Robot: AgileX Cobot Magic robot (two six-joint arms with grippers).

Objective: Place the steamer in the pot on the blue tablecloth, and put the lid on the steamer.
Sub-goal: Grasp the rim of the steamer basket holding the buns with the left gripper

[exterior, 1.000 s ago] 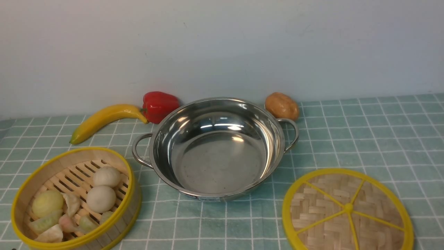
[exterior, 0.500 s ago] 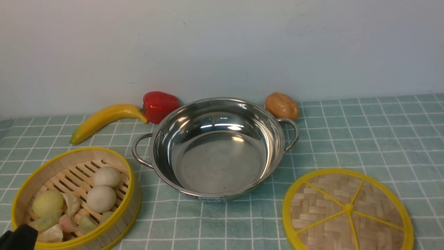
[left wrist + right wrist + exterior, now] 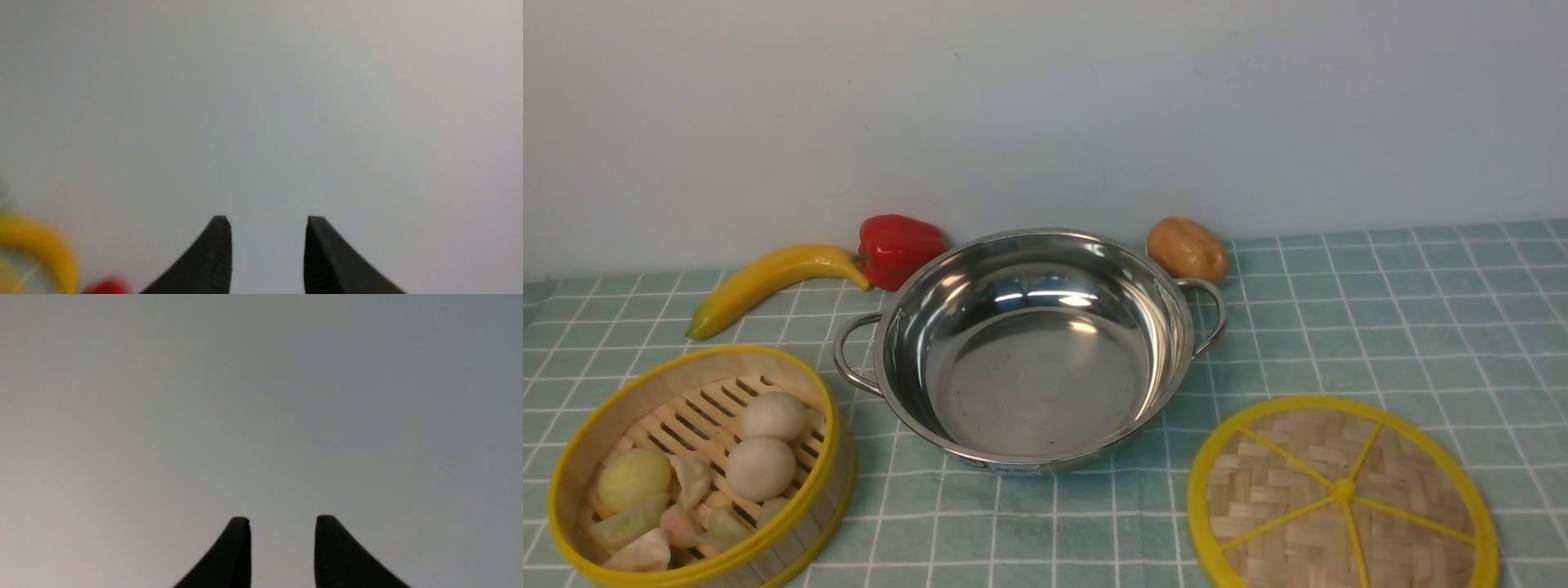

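Steel, bamboo and cloth make up the scene, all placed here from the pot (image 3: 1033, 384), a wide, shallow, mirror-bright stainless vessel with a bare polished bowl and two looped wire handles, one on each side. It sits on the blue tablecloth (image 3: 1380, 310), a soft pale blue-green fabric crossed by thin white lines into squares. Left of the pot and nearer the camera, close to its left handle but apart from it, stands the steamer (image 3: 698, 369): a round basket with a thin bamboo wall, yellow rims and a slatted wooden floor. It carries two smooth white round buns (image 3: 760, 467), one pale yellow bun (image 3: 635, 478) and a cluster of crimped dumplings (image 3: 662, 531) too bunched to count. Right of the pot and nearer the camera lies the lid (image 3: 1342, 490), a flat disc of woven bamboo strips with a thick yellow rim and five yellow spokes meeting at a hub. Behind the pot to its left are one glossy red pepper (image 3: 897, 247) and one curved yellow banana (image 3: 768, 282); behind it by the right handle is one knobbly brown potato (image 3: 1186, 249). The left gripper (image 3: 267, 222) and right gripper (image 3: 282, 520) each show two dark ridged tips, parted and released, before a plain grey surface; their place relative to the pot cannot be told.
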